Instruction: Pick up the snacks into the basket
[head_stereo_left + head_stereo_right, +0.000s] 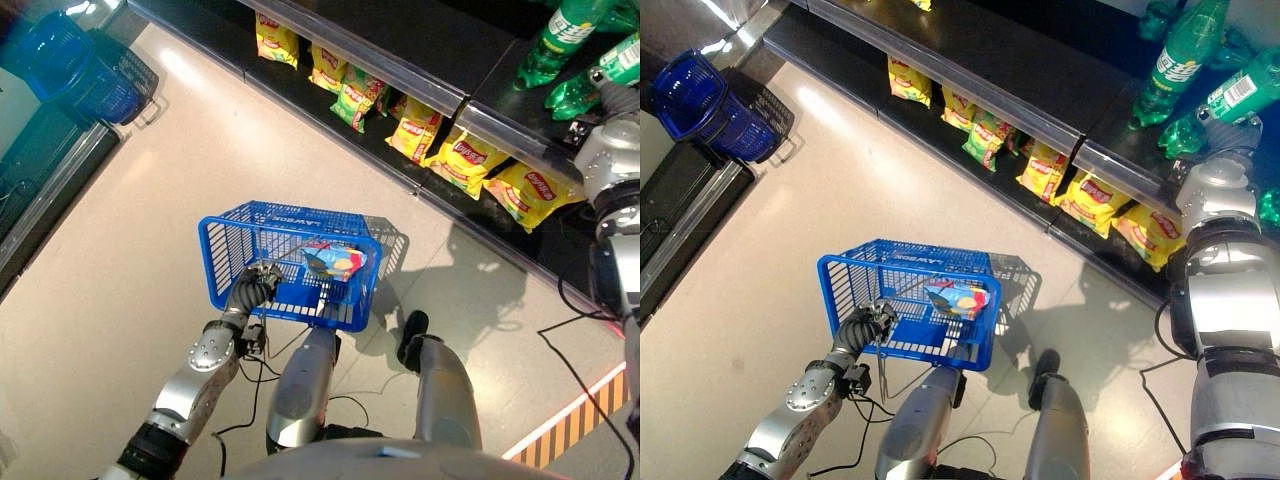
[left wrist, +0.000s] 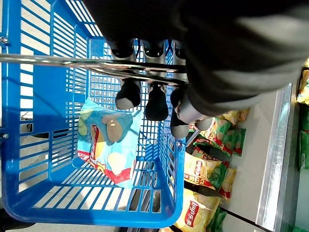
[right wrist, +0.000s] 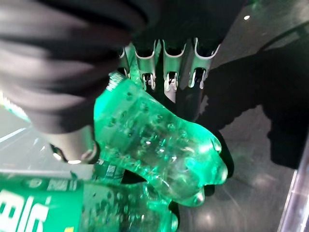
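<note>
Inside basket (image 1: 236, 248), snack bag (image 1: 335, 262); left hand (image 1: 253, 288) gripping handle (image 2: 58, 60)

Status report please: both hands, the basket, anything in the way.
Left hand curled round the blue basket handle, one snack bag inside. Right hand up at the shelf, gripping a green bottle. Nothing blocking.

A basket (image 1: 285, 262) hung from the left hand with one snack bag (image 1: 335, 262) inside. Beyond it, chip bags (image 1: 470, 160) lined a low shelf (image 1: 400, 75), bottles (image 1: 565, 35) to their right.
</note>
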Available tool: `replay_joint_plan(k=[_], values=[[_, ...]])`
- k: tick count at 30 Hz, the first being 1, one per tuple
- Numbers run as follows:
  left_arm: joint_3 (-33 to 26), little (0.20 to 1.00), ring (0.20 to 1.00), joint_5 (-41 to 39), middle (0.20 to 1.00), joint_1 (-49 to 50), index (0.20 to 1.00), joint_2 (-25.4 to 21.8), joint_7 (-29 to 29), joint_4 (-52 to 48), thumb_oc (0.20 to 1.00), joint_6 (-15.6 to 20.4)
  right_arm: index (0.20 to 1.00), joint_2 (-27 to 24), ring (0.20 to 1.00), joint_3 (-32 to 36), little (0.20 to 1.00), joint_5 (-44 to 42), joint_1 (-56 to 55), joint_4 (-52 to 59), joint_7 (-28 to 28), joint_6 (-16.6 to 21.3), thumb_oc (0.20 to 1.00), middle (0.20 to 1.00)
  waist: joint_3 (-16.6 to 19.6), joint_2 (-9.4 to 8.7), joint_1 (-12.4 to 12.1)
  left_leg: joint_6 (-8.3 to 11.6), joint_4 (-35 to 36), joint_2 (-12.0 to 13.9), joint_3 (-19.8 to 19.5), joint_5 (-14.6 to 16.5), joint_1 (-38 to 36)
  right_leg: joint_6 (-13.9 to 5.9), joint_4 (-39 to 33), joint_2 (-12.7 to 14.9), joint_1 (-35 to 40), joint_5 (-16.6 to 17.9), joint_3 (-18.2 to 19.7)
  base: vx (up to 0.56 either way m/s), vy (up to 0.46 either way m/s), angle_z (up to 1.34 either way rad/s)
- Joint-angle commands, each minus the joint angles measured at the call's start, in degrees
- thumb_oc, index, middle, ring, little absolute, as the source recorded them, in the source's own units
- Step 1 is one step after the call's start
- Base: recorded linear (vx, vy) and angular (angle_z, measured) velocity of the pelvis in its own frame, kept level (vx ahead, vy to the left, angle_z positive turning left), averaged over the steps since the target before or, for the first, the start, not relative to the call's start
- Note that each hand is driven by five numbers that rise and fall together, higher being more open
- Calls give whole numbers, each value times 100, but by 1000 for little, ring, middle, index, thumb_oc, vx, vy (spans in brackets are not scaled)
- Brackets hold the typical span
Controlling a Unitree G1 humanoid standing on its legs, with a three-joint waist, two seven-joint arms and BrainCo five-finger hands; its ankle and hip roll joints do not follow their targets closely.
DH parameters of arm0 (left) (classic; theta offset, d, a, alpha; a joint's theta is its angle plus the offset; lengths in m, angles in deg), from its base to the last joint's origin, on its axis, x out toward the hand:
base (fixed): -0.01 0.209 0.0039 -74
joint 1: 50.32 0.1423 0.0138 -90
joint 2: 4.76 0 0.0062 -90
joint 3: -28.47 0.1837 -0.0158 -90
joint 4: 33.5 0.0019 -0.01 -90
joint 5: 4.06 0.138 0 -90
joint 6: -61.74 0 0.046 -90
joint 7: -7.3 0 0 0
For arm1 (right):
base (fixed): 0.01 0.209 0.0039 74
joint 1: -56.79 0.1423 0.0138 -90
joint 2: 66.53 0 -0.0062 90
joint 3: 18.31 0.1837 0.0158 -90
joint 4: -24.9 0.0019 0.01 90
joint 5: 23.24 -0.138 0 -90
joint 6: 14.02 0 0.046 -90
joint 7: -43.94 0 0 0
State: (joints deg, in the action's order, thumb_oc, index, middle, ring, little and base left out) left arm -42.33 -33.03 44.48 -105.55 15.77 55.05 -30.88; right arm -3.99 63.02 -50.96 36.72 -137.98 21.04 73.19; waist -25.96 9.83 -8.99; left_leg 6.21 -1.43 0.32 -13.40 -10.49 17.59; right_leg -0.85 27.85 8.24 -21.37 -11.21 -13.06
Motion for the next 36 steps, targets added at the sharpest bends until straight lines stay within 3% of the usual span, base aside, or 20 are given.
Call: replay_joint_plan(k=[1, 14, 19, 20, 21, 22, 23, 24, 27, 31, 36], values=[[96, 200, 200, -118, 200, 33, 200, -193, -44, -867, 200, 576, 200, -202, 200, -247, 200, -85, 308, 102, -37, 269, 200, 200, 308, -199, -116, -242, -25, -105, -15, 554, -307, -411, -944, -49, 378, 282, 60, 0, 0, 0], [167, 200, 200, -155, 200, 55, 200, -218, -44, -857, 200, 589, 200, -126, 200, -256, 200, -22, 323, -5, -82, 315, 200, 200, 287, -181, -114, -263, -39, -122, 25, 582, -333, -414, -970, -38, 392, 303, 97, 0, 0, 0], [128, 200, 200, -95, 200, -35, 200, -175, -13, -820, 200, 596, 200, -32, 200, -261, 200, 171, 62, 440, -230, 464, 200, 200, 268, -247, -83, -264, -95, -113, 33, 605, -331, -415, -1000, -58, 427, 320, 121, 0, 0, 0], [4, 200, 200, -20, 200, -79, 200, -92, 54, -725, 200, 596, 200, 44, 200, -157, 200, 428, -424, 1376, -449, 662, 200, 200, 259, -299, -7, -275, -137, -110, 39, 634, -336, -418, -1024, -67, 463, 339, 129, 0, 0, 0], [9, 200, 200, -18, 200, -76, 200, -100, 53, -724, 200, 597, 200, 52, 200, -126, 200, 444, -468, 1424, -469, 644, 200, 200, 271, -299, -11, -276, -138, -108, 34, 606, -315, -418, -1046, -71, 455, 380, 123, 0, 0, 0], [-152, 200, 200, 71, 200, -88, 200, 13, 119, -591, 200, 591, 200, 294, 200, 273, 200, 623, -1203, 2500, -704, 859, 200, 200, 258, -346, 83, -302, -208, -103, 45, 698, -359, -418, -1025, -83, 494, 348, 181, 0, 0, 0], [-145, 200, 200, 72, 200, -82, 200, -2, 118, -590, 200, 593, 200, 309, 200, 311, 200, 643, -1256, 2555, -722, 839, 200, 200, 274, -352, 73, -303, -209, -103, 40, 671, -338, -419, -1046, -86, 484, 387, 176, 44, 40, -4], [-332, 200, 200, 45, 200, -82, 200, 127, 213, -444, 200, 607, 200, 501, 200, 658, 200, 989, -1947, 3504, -878, 949, 200, 200, 293, -414, 155, -331, -291, -112, 76, 780, -384, -425, -1050, -85, 542, 366, 238, 14, 53, -7], [-489, 200, 200, 29, 200, -51, 200, 253, 283, -351, 200, 616, 200, 833, 200, 1046, 200, 1403, -2819, 4523, -964, 1000, 200, 200, 355, -479, 224, -365, -339, -116, 124, 826, -403, -441, -1152, -97, 597, 452, 307, 29, 61, -7], [-850, 200, 200, 94, 200, 34, 200, 480, 292, -318, 200, 599, 200, 1343, 200, 1527, 200, 2020, -4295, 6104, -615, 1108, 200, 200, 478, -592, 462, -427, -430, -114, 328, 988, -506, -499, -1415, -93, 730, 580, 464, 18, 80, -24], [-1148, 200, 200, 185, 200, 95, 200, 595, 303, -380, 200, 591, 200, 1581, 200, 1763, 200, 2211, -5090, 7075, -199, 1209, 200, 200, 573, -717, 627, -485, -567, -130, 549, 1151, -597, -553, -1550, -104, 803, 676, 673, 16, 84, -32]])
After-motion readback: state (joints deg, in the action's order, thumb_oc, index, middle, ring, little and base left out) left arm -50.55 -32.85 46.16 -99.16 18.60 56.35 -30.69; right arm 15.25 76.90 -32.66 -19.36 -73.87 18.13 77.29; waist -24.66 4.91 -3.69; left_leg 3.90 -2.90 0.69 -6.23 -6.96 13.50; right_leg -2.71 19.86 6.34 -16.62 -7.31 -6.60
